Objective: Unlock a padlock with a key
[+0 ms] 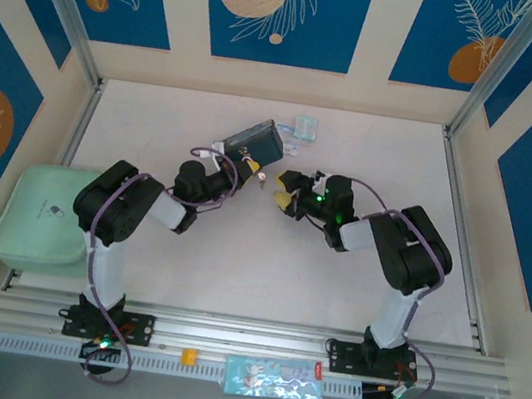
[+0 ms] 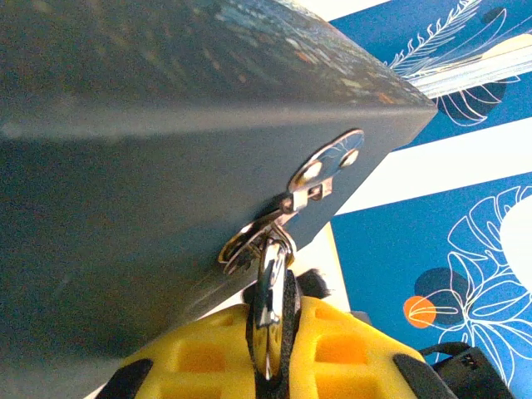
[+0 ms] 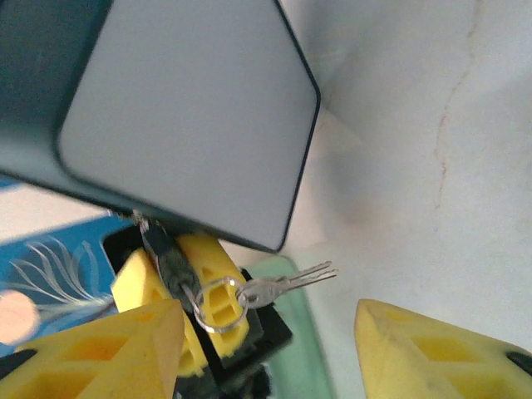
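The blue painted tin is tilted up off the table, and its dark side looms over the left wrist camera. The padlock hangs by its thin shackle through the tin's silver hasp. My left gripper is shut on the padlock body. From the right wrist, the padlock sits between the left arm's yellow fingers. A key ring hangs at the padlock's end, and the key bunch sticks out sideways from it. My right gripper stands open just short of the key, touching nothing.
A mint-green pad lies off the table's left edge. A small clear plastic piece sits to the right of the tin. A printed packet and a small yellow block rest on the front rail. White table stretches around both arms.
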Controlling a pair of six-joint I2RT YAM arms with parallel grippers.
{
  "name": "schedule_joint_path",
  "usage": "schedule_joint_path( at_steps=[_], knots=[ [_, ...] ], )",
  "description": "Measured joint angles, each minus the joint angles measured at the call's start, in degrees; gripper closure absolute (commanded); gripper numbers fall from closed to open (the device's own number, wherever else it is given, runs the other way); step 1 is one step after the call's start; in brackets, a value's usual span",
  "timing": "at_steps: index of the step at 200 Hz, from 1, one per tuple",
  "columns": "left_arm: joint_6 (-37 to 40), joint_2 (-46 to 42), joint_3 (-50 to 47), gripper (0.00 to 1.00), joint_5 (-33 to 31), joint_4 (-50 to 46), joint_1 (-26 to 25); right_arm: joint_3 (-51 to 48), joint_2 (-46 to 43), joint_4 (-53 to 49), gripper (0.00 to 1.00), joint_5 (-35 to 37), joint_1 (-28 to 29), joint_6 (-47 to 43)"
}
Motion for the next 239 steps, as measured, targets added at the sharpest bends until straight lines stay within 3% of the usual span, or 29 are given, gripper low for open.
schedule_joint_path(
  at_steps=[60, 107, 149, 239],
  knots=[
    [-0.3, 0.0, 0.0, 1.0, 0.2, -1.4, 0.0, 1.9, -1.3, -7.4, 0.52, -2.0, 0.9, -22.8],
    [-0.5, -0.2, 0.0, 1.0, 0.6, -2.6, 0.0, 3.3, -1.3, -6.9, 0.53, -5.2, 1.0, -32.3],
    [-1.4, -0.4, 0.0, 1.0, 0.6, -2.8, -0.2, 6.2, -1.3, -6.5, 0.58, -7.6, 1.2, -35.5],
    [-2.9, -0.4, 0.0, 1.0, 0.6, -2.4, -0.6, 7.2, 2.3, 0.7, 0.67, -11.0, 0.6, -31.9]
  ],
)
